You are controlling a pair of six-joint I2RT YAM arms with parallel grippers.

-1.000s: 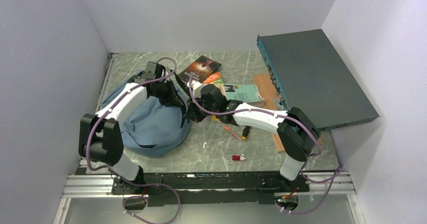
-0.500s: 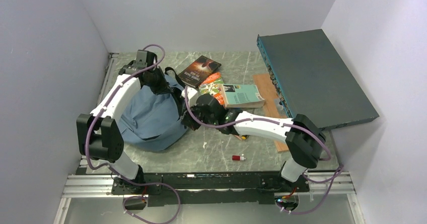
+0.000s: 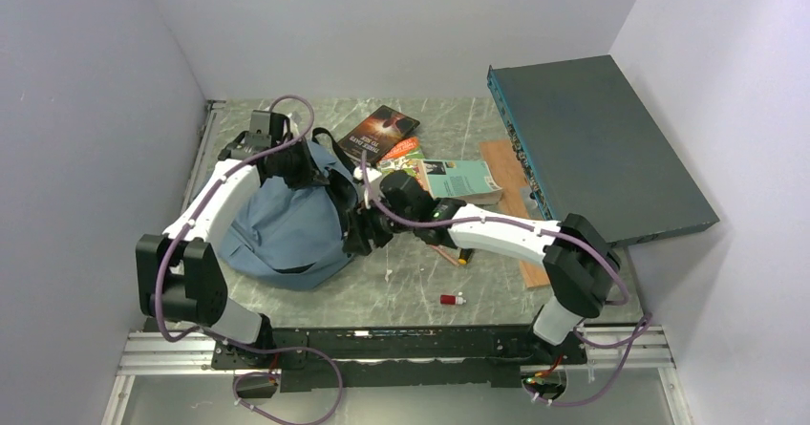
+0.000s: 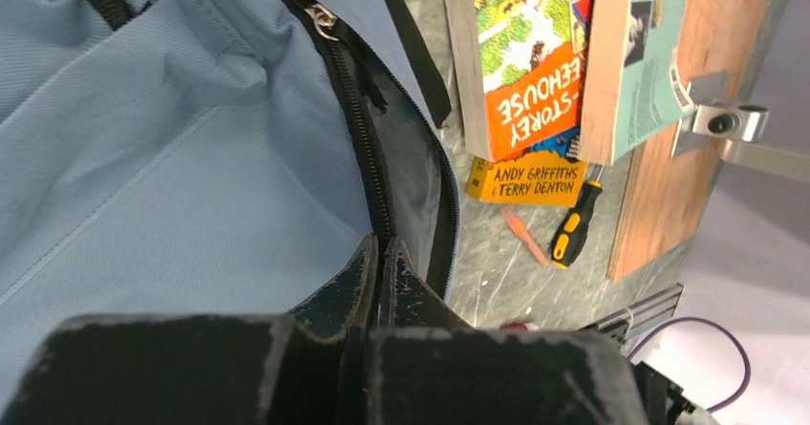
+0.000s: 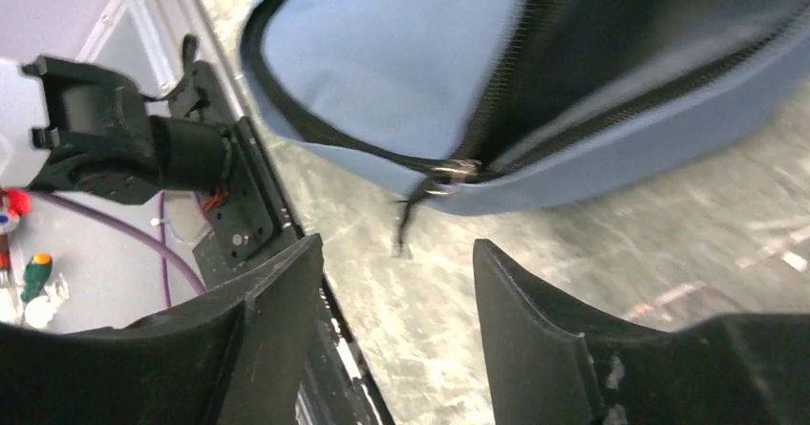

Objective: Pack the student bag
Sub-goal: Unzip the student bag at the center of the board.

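Observation:
The student bag, dusty blue with black zippers, lies at the left of the table. My left gripper is at its top, shut on the black zipper edge of the bag's open mouth, and its fingertips pinch that edge. My right gripper hovers at the bag's right side, open with nothing between its fingers. The metal zipper slider and its dangling pull tab hang just beyond them, apart from both fingers. The bag's dark inside shows through the parted zipper.
Three books lie behind the right arm. A yellow-black screwdriver and an orange pen lie beside a wooden board. A small red item sits near the front edge. A dark teal flat box leans at the right.
My right gripper slid down along the bag's side with the zipper, then opened and let it go. My left gripper shut on the zipper edge and pulled the bag's top back-left.

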